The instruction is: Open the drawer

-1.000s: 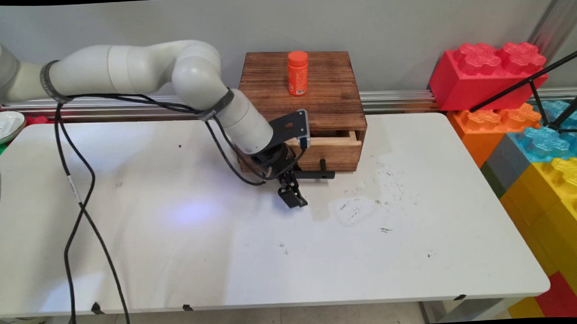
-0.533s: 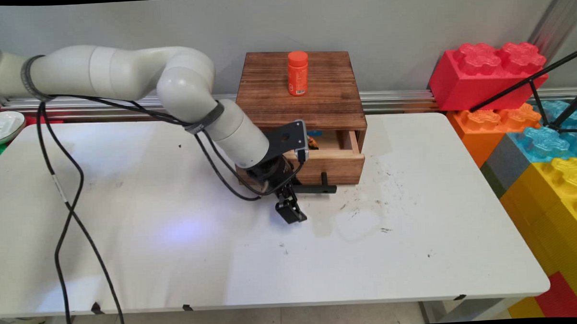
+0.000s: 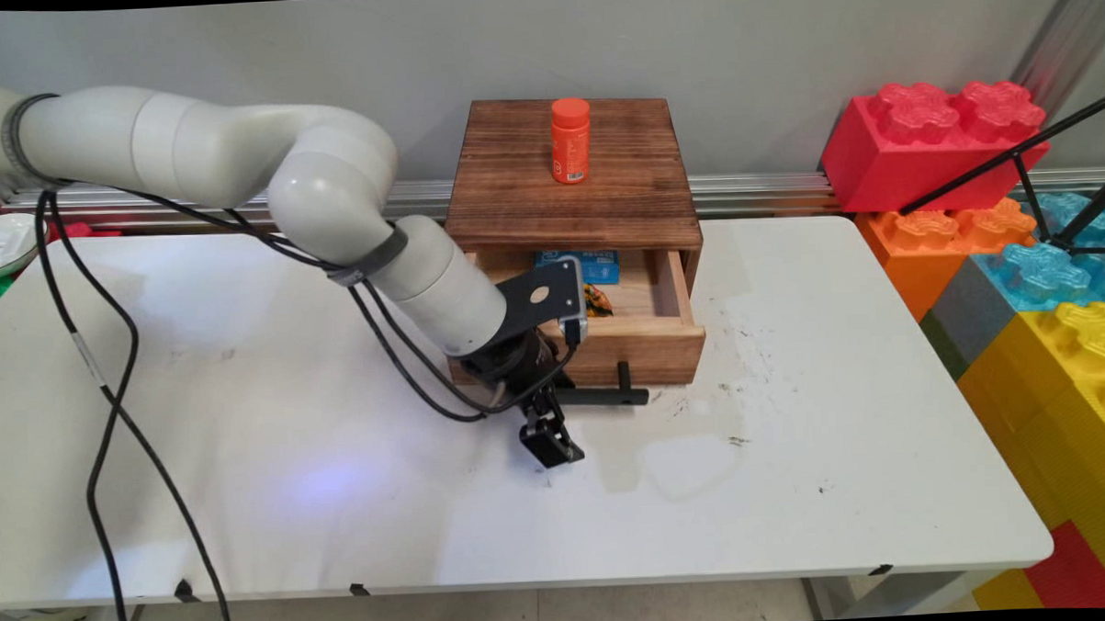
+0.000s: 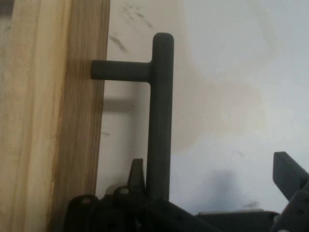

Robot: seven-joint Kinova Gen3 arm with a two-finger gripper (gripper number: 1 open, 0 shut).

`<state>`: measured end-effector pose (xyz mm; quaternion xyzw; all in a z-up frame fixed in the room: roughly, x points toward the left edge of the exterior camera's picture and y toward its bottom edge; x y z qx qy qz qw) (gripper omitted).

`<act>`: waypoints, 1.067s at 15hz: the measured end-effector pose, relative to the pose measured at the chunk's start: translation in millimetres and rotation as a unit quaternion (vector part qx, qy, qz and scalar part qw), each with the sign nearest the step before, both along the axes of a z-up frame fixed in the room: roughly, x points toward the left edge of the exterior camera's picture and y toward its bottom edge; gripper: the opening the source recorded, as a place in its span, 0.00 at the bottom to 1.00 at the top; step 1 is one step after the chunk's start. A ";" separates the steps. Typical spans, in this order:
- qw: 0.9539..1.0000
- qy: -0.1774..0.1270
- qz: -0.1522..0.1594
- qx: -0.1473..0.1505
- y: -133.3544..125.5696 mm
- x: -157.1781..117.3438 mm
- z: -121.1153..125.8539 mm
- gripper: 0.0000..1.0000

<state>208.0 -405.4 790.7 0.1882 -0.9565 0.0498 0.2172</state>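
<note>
We see the fingers (image 4: 137, 176) spread wide and released, one close against the black bar handle (image 4: 159, 116) on the side toward the drawer front, the other (image 4: 289, 176) well away over the bare desk, so nothing is clamped. The gripper (image 3: 546, 432) hangs low at the left end of the handle. That handle's long axis runs along the drawer front, left to right across the desk in the main view, standing off the wood on a short post. The wooden drawer (image 3: 650, 339) is pulled out toward the desk's near side, and inside it lie a blue packet (image 3: 597, 265) and a small orange-and-dark item (image 3: 596, 300) we cannot identify. An orange bottle (image 3: 570, 141) stands upright on top of the wooden cabinet (image 3: 511, 174). The white desk (image 3: 798, 486) shows stains near the drawer; big toy bricks (image 3: 933, 141) are stacked to the right.
</note>
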 end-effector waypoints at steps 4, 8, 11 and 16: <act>1.000 -0.001 -0.001 0.003 13.9 -2.8 -0.7 1.00; 1.000 -0.001 -0.004 0.005 30.1 -6.7 -2.0 1.00; 1.000 -0.001 -0.007 0.006 38.5 -8.7 -2.2 1.00; 1.000 0.000 -0.009 0.007 56.1 -12.8 -4.2 1.00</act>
